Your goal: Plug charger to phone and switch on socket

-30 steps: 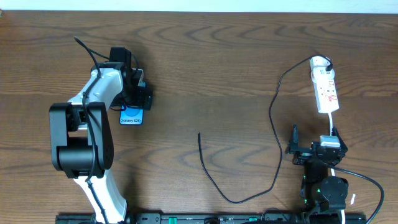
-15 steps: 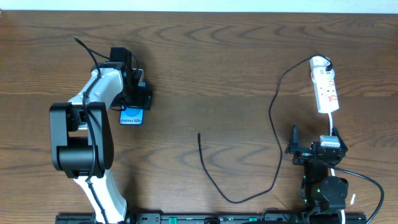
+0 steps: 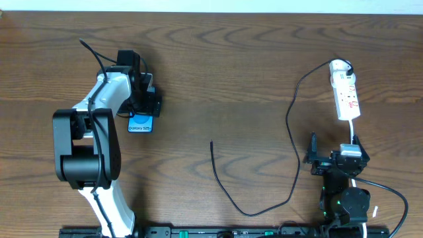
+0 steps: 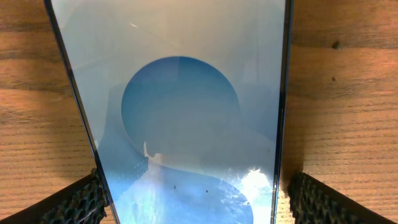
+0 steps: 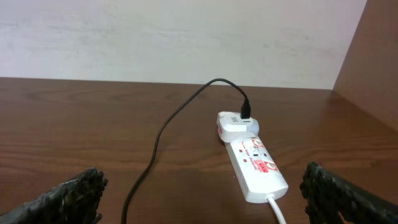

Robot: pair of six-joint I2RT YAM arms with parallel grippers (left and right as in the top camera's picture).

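Observation:
The phone (image 3: 139,123) lies flat at the left of the table, its blue screen (image 4: 186,124) filling the left wrist view. My left gripper (image 4: 196,199) sits low over it, open, one finger (image 4: 74,202) against the phone's left edge and the other a little off its right edge. The charger (image 3: 291,132) runs from a white adapter (image 5: 237,124) on the socket (image 3: 345,92) in a long loop. Its plug tip (image 3: 211,143) rests free at mid-table. My right gripper (image 5: 202,196) is open and empty just short of the socket (image 5: 255,162).
The socket's white cord (image 5: 278,208) leads back under my right gripper. A light wall (image 5: 186,37) stands behind the table's far edge. My left arm's white body (image 3: 99,125) covers the table beside the phone.

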